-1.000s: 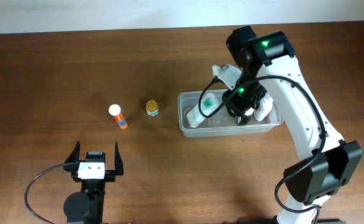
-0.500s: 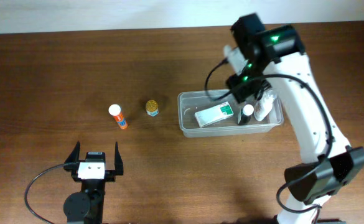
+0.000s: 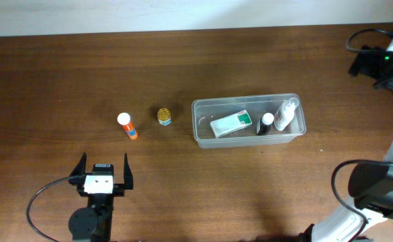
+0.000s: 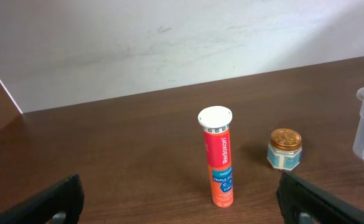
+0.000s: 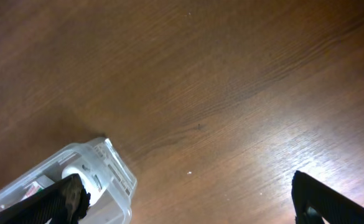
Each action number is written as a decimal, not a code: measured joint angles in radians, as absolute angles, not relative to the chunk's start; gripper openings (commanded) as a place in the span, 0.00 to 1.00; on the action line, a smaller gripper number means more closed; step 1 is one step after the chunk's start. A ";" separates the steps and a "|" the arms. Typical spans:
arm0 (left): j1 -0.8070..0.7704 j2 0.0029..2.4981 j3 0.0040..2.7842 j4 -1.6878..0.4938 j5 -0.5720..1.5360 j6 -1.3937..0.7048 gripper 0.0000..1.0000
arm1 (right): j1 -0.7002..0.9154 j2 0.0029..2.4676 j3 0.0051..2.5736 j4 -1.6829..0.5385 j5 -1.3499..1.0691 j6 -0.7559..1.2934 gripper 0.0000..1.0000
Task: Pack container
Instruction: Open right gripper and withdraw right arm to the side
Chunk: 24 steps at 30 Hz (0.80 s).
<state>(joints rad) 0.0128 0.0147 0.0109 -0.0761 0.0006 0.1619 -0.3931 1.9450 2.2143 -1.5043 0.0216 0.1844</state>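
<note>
Left wrist, orange tube (image 4: pixel 219 163) labelled Redoxon, upright

We see a counter (image 3: pixel 48 74) of dark brown wood, its grain smooth with a faint sheen. The container (image 3: pixel 243 100) looks like clear glossy plastic. The orange tube (image 4: pixel 218 163) is glossy; the small jar (image 4: pixel 285 149) has a golden, metallic-looking lid.

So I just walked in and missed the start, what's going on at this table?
Two robot arms are packing a clear container, which holds a green-and-white box, a dark bottle and a white bottle. An orange tube and a small gold-lidded jar stand outside it, not yet packed. The left gripper and right gripper are open, holding nothing.
</note>
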 measured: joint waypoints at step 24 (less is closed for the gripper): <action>0.013 0.015 0.011 -0.076 0.001 0.162 0.99 | -0.432 2.081 2.213 -1.457 -0.029 0.187 0.98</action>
<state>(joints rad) 0.0128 0.0147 0.0109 -0.0761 0.0010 0.1619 -0.4316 2.0808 2.2131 -1.4567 -0.0292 0.1875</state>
